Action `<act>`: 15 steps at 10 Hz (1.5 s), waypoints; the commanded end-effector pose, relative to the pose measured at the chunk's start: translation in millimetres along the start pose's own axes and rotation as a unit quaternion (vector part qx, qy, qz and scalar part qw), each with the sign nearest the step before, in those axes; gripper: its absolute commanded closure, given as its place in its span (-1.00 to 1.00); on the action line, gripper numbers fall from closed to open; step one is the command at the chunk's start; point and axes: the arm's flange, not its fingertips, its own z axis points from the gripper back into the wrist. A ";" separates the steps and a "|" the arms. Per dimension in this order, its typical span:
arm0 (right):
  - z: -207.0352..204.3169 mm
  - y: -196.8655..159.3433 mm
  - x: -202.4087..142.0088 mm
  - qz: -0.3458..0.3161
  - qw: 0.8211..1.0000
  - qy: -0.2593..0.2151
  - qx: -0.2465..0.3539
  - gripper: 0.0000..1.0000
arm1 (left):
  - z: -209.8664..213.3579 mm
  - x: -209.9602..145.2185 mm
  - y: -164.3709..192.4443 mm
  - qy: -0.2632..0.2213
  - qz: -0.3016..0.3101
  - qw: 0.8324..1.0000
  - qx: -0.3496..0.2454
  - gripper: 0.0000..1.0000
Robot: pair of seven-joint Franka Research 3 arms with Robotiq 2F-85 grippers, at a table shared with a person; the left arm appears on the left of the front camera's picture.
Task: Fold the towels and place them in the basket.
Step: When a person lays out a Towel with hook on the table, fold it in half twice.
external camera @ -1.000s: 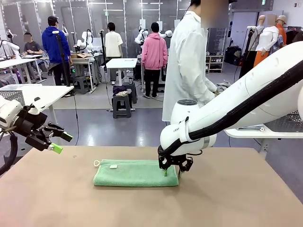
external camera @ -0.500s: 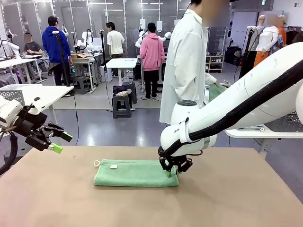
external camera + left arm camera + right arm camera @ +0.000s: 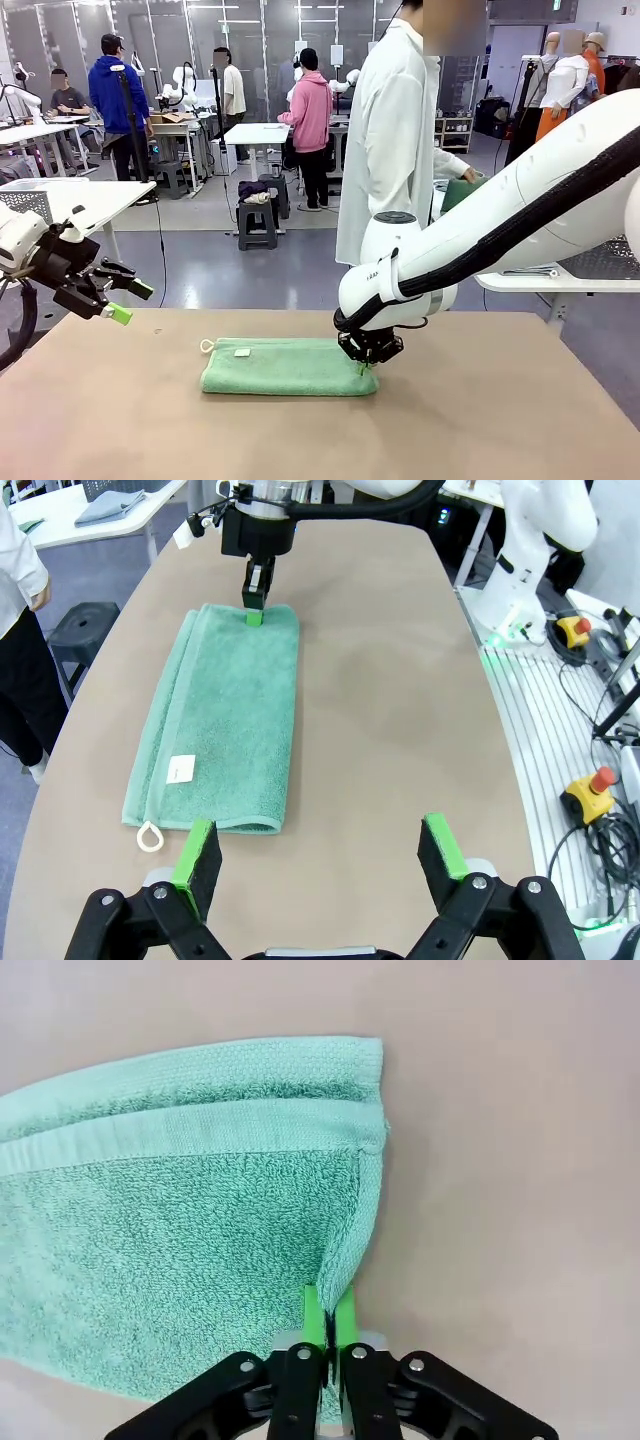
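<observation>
**Kid A:** Where is the green towel [image 3: 285, 366]?

**Kid B:** It lies folded flat on the brown table [image 3: 500, 420]. A little white loop [image 3: 149, 836] sticks out at one end.

**Kid A:** What about the right claw [image 3: 329, 1315]?

**Kid B:** It is squeezed tight on the towel's edge, at the end away from the loop.

**Kid A:** And the left claw [image 3: 320, 848]?

**Kid B:** It hangs in the air near the loop end. Its fingers are spread wide and hold nothing.
</observation>
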 end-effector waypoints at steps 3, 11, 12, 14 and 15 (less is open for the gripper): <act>-2.2 -47.9 -5.4 -0.012 1.000 -0.003 -0.025 1.00 | -0.2 0.5 -2.6 0.009 -0.003 1.000 0.007 -1.00; 91.0 -85.5 -10.5 0.013 0.997 -0.067 -0.032 1.00 | -0.2 0.5 -2.6 0.009 -0.003 1.000 0.007 -1.00; 104.3 -60.7 -13.3 0.022 0.997 -0.064 -0.044 1.00 | -0.2 0.5 -2.6 0.009 -0.003 1.000 0.007 -1.00; 114.7 -1.0 -15.6 0.038 0.995 -0.067 -0.068 1.00 | -0.2 0.5 -2.6 0.009 -0.003 1.000 0.007 -1.00; 112.4 37.4 -19.3 0.043 0.993 -0.075 -0.078 1.00 | -0.2 0.5 -2.6 0.009 -0.003 1.000 0.007 -1.00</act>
